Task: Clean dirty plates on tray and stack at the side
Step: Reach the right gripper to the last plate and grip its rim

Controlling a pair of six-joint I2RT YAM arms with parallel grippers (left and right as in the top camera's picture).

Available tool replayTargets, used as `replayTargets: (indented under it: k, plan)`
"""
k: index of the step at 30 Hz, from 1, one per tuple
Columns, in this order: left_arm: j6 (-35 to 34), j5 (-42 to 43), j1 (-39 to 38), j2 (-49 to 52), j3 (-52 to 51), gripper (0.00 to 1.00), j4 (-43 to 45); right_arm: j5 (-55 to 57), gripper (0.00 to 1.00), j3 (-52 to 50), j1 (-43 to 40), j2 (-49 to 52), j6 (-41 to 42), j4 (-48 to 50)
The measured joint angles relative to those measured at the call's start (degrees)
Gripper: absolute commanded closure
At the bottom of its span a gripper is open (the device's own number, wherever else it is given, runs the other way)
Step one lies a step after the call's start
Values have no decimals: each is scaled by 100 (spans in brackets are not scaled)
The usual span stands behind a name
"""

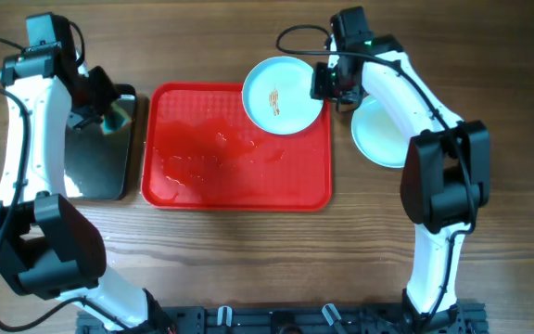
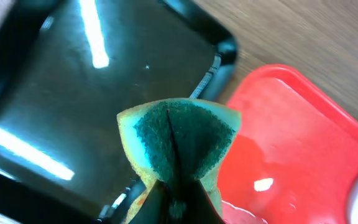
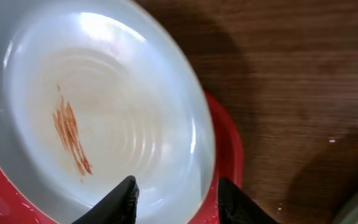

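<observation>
One smeared plate (image 1: 284,95) sits at the far right corner of the tray (image 1: 193,176), its rim between the part-open jaws of the right gripper (image 3: 178,193), while the left gripper (image 1: 108,109), clamping a sponge (image 2: 179,140), hovers well left of it.

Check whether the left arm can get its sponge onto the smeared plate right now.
Probably yes: nothing stands on the tray between sponge and plate; the right end effector sits only at the plate's far edge.
</observation>
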Motion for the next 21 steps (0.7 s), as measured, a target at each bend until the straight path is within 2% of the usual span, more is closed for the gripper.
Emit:
replayTargets:
  k: [6, 13, 21]
  plan:
    - [136, -341, 400, 2, -710, 96, 634, 7, 62, -2, 179, 332, 44, -256]
    - [380, -400, 483, 50, -1681, 96, 1709, 68, 62, -2, 170, 341, 17, -557]
    - [385, -566, 483, 275, -2249, 96, 2199, 70, 61, -2, 466, 343, -352, -1351]
